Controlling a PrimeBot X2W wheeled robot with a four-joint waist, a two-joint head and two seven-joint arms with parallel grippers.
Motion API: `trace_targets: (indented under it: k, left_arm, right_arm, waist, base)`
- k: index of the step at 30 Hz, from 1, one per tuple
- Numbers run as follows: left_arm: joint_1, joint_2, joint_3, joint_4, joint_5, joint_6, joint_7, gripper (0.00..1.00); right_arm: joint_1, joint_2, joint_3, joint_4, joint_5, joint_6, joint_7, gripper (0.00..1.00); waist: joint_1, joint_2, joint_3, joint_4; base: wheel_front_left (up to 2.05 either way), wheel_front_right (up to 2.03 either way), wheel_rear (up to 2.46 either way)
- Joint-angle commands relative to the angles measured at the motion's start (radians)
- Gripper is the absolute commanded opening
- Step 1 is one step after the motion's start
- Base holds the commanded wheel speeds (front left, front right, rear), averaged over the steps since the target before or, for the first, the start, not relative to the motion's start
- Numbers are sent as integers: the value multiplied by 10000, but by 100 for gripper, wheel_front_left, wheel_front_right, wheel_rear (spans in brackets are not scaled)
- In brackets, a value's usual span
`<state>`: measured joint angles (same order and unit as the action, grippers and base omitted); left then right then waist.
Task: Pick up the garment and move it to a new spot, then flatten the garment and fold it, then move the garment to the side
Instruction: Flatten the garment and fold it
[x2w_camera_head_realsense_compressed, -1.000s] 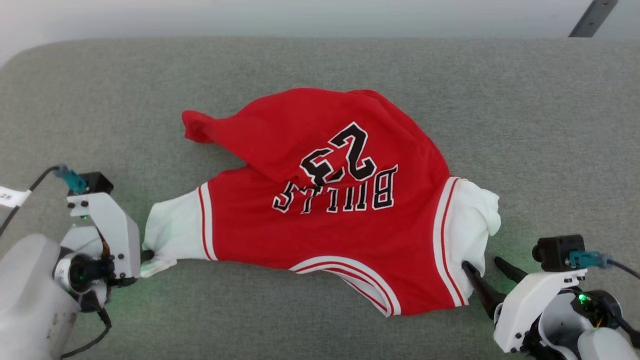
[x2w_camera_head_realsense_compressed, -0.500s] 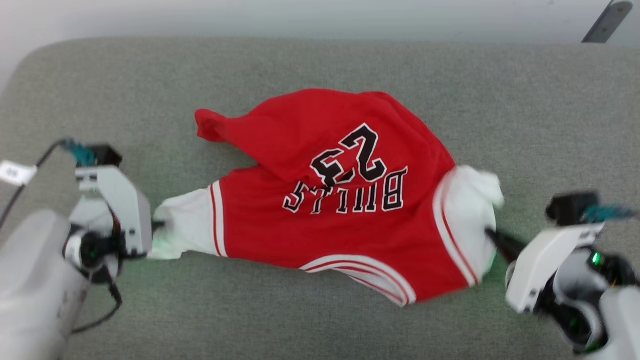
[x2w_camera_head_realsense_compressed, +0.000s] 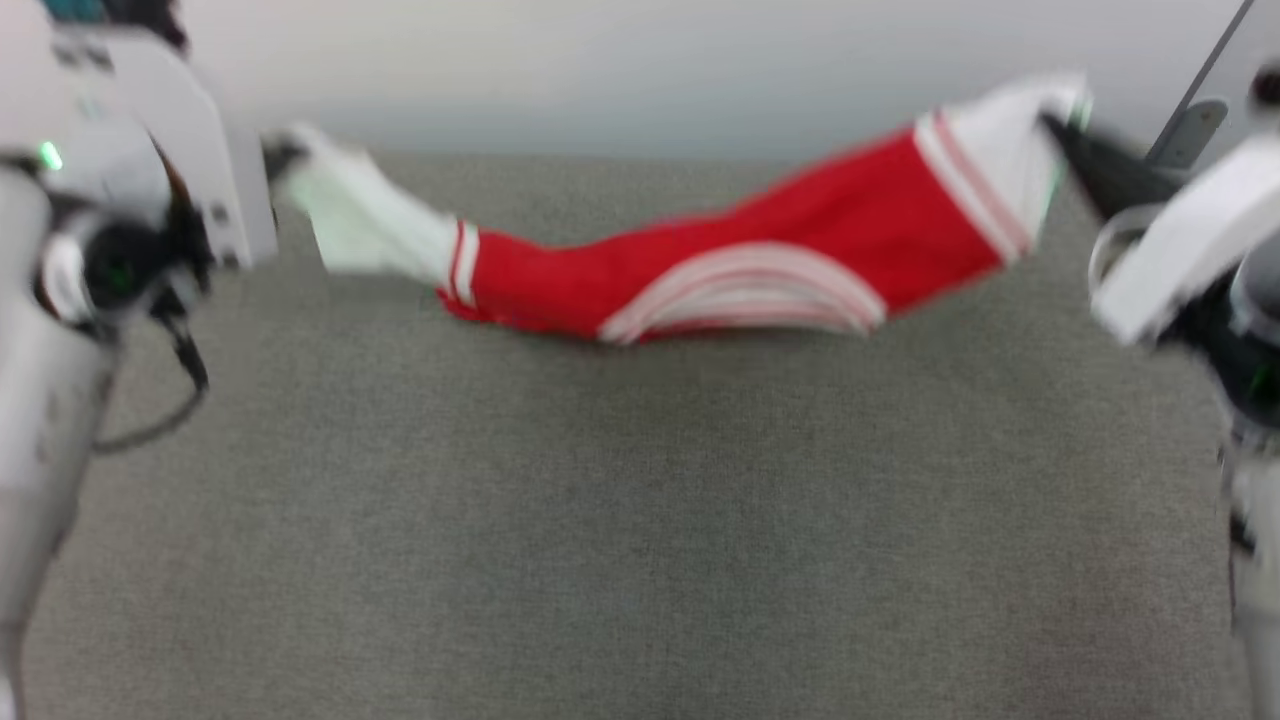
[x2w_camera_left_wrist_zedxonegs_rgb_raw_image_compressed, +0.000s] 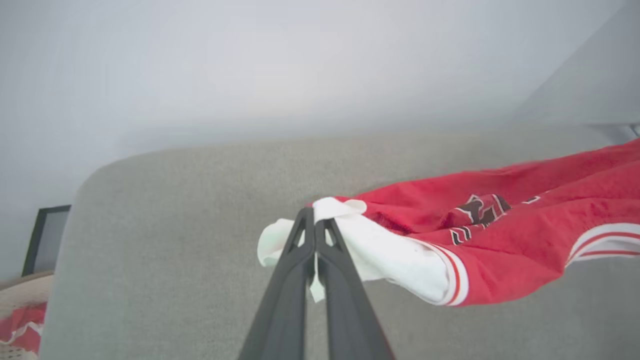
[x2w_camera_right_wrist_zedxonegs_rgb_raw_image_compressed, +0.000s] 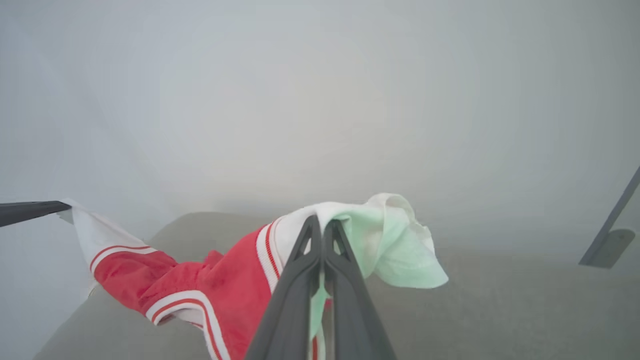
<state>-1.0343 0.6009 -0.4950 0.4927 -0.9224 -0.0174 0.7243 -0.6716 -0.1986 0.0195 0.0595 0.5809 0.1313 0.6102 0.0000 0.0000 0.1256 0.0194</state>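
The garment (x2w_camera_head_realsense_compressed: 700, 270), a red jersey with white sleeves and red-white striped trim, hangs stretched between both arms above the far part of the grey surface, sagging in the middle. My left gripper (x2w_camera_head_realsense_compressed: 280, 160) is shut on the white left sleeve (x2w_camera_left_wrist_zedxonegs_rgb_raw_image_compressed: 380, 250), whose cloth is pinched between the dark fingers (x2w_camera_left_wrist_zedxonegs_rgb_raw_image_compressed: 300, 260). My right gripper (x2w_camera_head_realsense_compressed: 1060, 135) is shut on the white right sleeve (x2w_camera_right_wrist_zedxonegs_rgb_raw_image_compressed: 395, 240), higher than the left end. Black lettering (x2w_camera_left_wrist_zedxonegs_rgb_raw_image_compressed: 475, 215) shows crumpled in the left wrist view. The left gripper's fingers (x2w_camera_right_wrist_zedxonegs_rgb_raw_image_compressed: 30, 210) appear at the far left of the right wrist view.
A grey padded surface (x2w_camera_head_realsense_compressed: 640, 520) spreads below the garment, rounded at its far corners. A pale wall stands behind it. A dark metal strut (x2w_camera_head_realsense_compressed: 1195, 115) leans at the far right. A dark frame (x2w_camera_left_wrist_zedxonegs_rgb_raw_image_compressed: 47, 235) and red-white cloth (x2w_camera_left_wrist_zedxonegs_rgb_raw_image_compressed: 20, 330) lie past the surface's left edge.
The right gripper closed on the right sleeve. Both arms then rose and carried the garment up off the surface and away from me; the head view has also shifted.
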Motion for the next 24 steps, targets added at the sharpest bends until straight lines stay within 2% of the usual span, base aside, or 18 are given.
trace_targets:
  k: [1,5,15,24]
  left_arm:
    - [-436,-32,104,-56,142,28,-208,0]
    - [-1424,-166,223,120,438,69,-693,0]
    - [-3246,-305,185,932,1219,-223,-1841,0]
    - [-4447,-570,59,1912,1730,-534,-3019,0]
  right_arm:
    - [-600,37,-58,227,114,-12,-234,0]
    - [-1917,28,4,944,-53,-12,-901,0]
    - [-4175,-180,394,2507,-272,-12,-2320,0]
    - [-5651,-446,745,4013,-601,-12,-3999,0]
  waist:
    - [0,0,-171,16]
    - [0,0,-241,16]
    - [0,0,-118,-1]
    - [0,0,791,2]
  base:
    - [0,0,0]
    - [0,0,0]
    - [0,0,0]
    - [0,0,0]
